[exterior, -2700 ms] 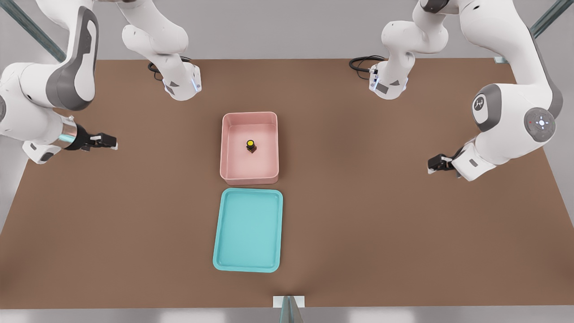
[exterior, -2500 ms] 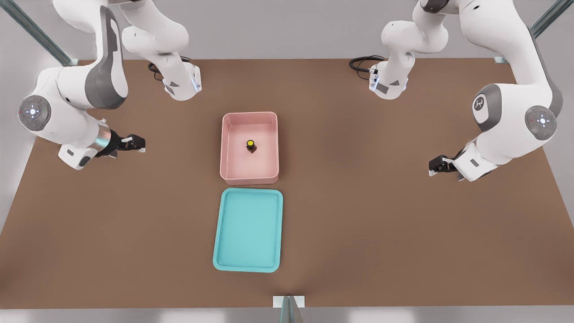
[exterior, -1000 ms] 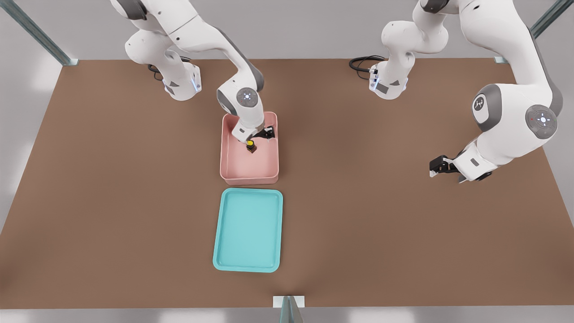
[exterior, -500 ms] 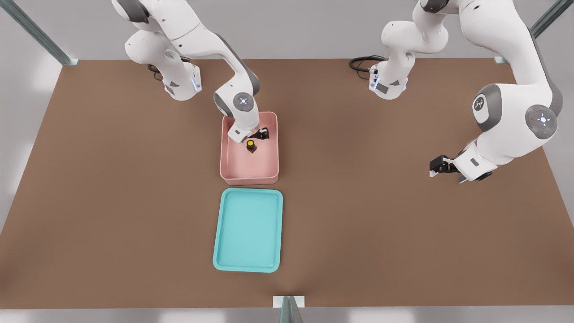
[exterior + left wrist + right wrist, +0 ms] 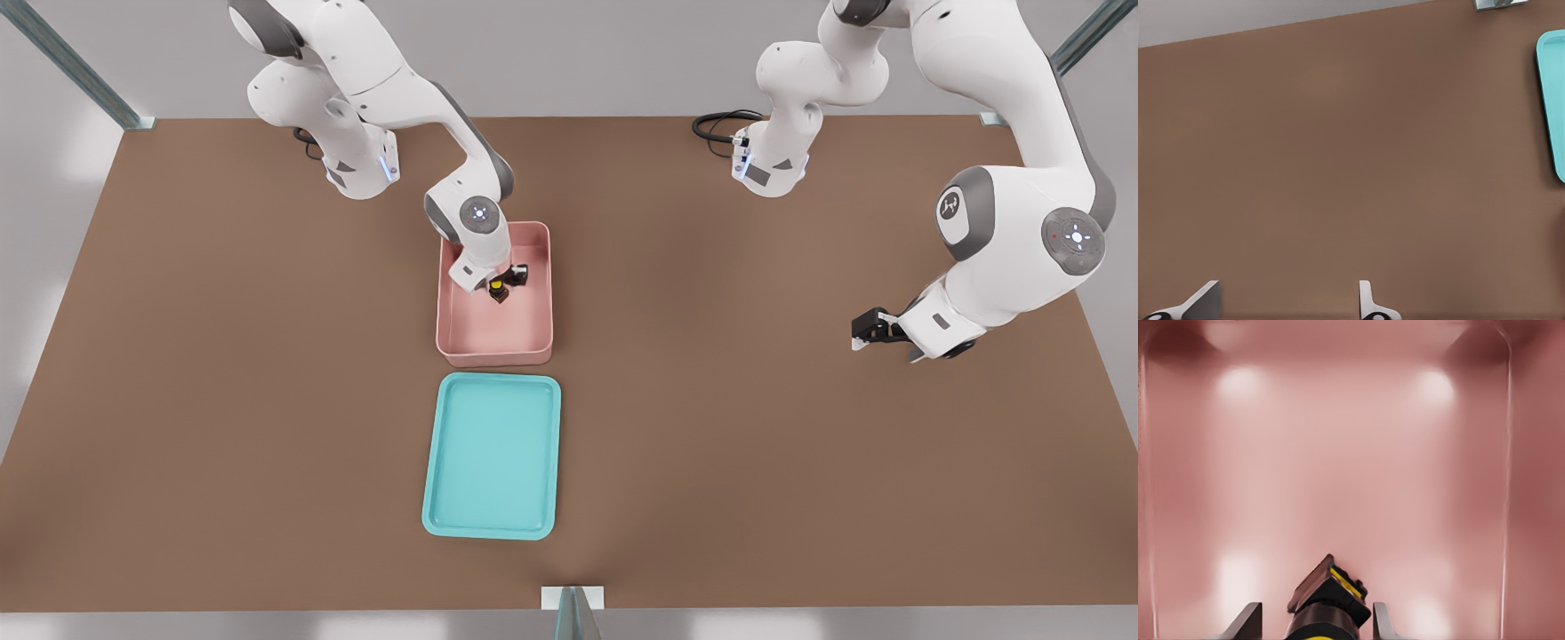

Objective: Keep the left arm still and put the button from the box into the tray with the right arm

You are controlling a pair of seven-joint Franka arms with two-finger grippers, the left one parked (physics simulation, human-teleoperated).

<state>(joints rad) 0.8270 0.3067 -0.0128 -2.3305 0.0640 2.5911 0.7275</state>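
Inside the box (image 5: 494, 333) | gripper (image 5: 499, 286) has dropped lower since half a second ago, fingers spread astride the button (image 5: 1327, 603), not yet pinching | tray (image 5: 492, 456) awaits.

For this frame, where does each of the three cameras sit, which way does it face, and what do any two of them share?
Front view: high above the table, looking down; both arms show, the gripper down in the box at the button, the tray nearer the camera.
Left wrist view: on the parked arm, facing bare table; two fingertips and the tray's edge show.
Right wrist view: inside the box, fingers flanking the button, apart from it.
Shared: front and right wrist both see button and box.
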